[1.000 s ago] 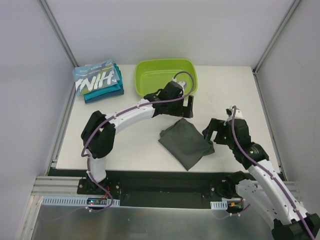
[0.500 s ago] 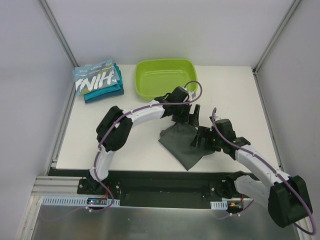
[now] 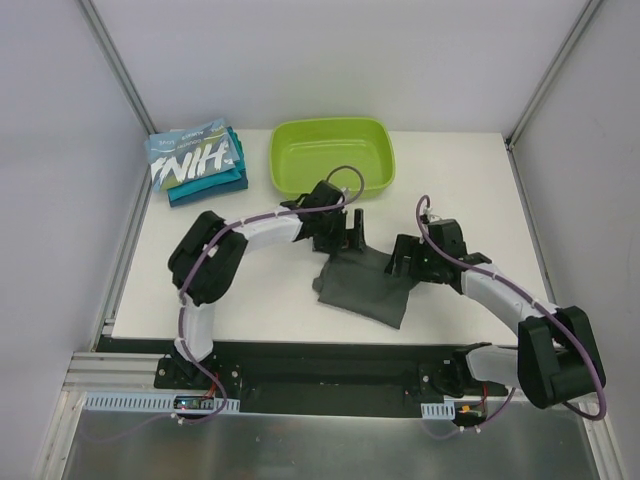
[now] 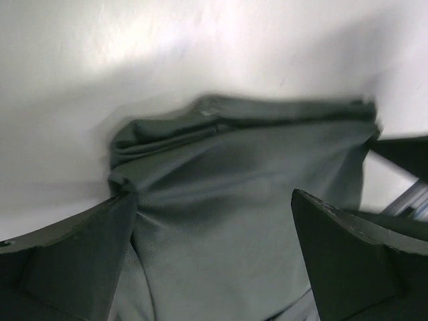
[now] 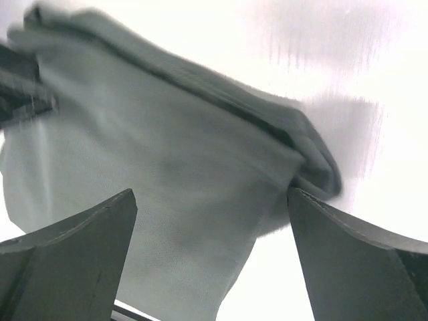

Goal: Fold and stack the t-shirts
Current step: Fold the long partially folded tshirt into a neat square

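Note:
A folded dark grey t-shirt (image 3: 362, 286) lies on the white table near the front centre. My left gripper (image 3: 352, 232) stands open over its far edge, the cloth (image 4: 234, 200) spread between and below the wide fingers. My right gripper (image 3: 402, 262) stands open at the shirt's right corner, where the bunched fold (image 5: 200, 154) lies between its fingers. Neither grips the cloth. At the back left, a stack of folded t-shirts (image 3: 196, 162) sits with the light blue lettered one on top of teal ones.
A lime-green tub (image 3: 332, 152) stands at the back centre, just beyond the left arm. Metal frame posts and grey walls close in the table on both sides. The table's front edge runs just below the grey shirt.
Both arms have swung down onto the grey shirt from either side. The shirt has been pushed left and turned counter-clockwise. Both grippers stayed open.

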Available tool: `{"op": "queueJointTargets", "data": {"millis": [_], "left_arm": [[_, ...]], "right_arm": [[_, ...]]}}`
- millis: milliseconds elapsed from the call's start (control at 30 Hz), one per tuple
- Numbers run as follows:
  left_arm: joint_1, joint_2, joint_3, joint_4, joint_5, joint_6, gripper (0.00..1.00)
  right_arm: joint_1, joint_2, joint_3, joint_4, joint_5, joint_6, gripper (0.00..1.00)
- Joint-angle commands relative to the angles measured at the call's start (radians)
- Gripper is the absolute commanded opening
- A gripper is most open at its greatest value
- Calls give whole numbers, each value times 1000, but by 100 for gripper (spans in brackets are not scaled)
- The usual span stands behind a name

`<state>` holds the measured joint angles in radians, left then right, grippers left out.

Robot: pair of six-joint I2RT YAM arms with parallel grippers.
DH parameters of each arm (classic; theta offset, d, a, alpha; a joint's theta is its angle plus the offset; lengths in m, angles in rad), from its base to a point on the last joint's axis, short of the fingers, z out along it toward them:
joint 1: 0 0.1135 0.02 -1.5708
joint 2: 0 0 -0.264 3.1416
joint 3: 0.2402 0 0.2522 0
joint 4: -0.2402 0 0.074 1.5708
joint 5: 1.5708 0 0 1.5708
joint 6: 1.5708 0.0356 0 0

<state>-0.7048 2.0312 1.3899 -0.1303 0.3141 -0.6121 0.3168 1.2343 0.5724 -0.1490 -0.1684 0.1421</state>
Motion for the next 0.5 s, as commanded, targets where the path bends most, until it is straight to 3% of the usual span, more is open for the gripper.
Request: {"op": "queueJointTargets", "data": {"millis": [0, 233, 467], "left_arm": [[-25, -201, -214, -58, -64, -17, 99], [-25, -396, -290, -43, -228, 23, 99], [-24, -479, -373, -51, -253, 17, 99]], "right_arm": [[-7, -31, 93, -36, -43, -26, 96], [-2, -180, 66, -80, -80, -38, 96], [-1, -116, 89, -55, -160, -119, 96]]}}
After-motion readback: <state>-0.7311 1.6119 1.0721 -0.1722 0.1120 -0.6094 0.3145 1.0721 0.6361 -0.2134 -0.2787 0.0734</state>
